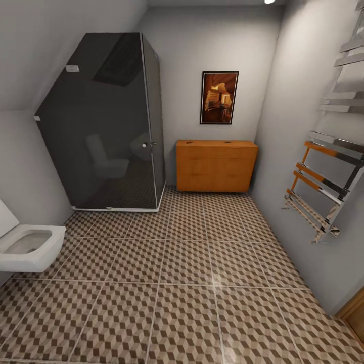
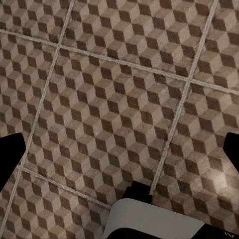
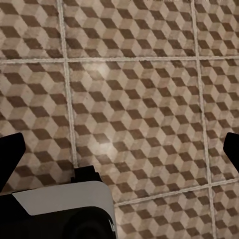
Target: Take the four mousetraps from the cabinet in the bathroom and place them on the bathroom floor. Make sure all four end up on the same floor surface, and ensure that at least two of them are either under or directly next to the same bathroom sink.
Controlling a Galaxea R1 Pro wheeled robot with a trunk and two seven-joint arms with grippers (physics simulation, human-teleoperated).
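- Bathroom, tiled wall to wall: the floor (image 1: 187, 283) runs in cube-pattern squares from underfoot all the way to the far wall.
- Left gripper (image 2: 119, 154) hangs over bare tile in its wrist view. Dark fingertips (image 2: 10, 154) sit at opposite edges of that picture with floor showing between them, so it is spread wide and carrying nothing.
- Right gripper (image 3: 119, 154) is the same story: tips (image 3: 10, 154) far apart, only tile and grout between them, hands empty.
- Outward from the grippers, it is open floor, then the cabinet (image 1: 216, 166), orange-brown, standing against the far wall. It lies straight ahead of both arms and well apart from them, its long side running across the view, broad front facing us.
- Neither arm looks nearer to it; the cabinet sits slightly toward the right arm's side, so that one has a small edge, by my read.
- Mousetraps: likely the small dark flat things to be seen. I take it they are on top of the cabinet, whose fronts look closed.
- Left of the cabinet, just beside it, stands a dark glass shower (image 1: 101, 126). Above the cabinet hangs a picture (image 1: 219, 97). Right of it, along the side wall, is a towel rail (image 1: 328, 167).
- Toilet (image 1: 28, 247) sits well apart from the cabinet, on the left wall near us.
- Call it the approach stage: the base must close on the cabinet before any arm can reach.
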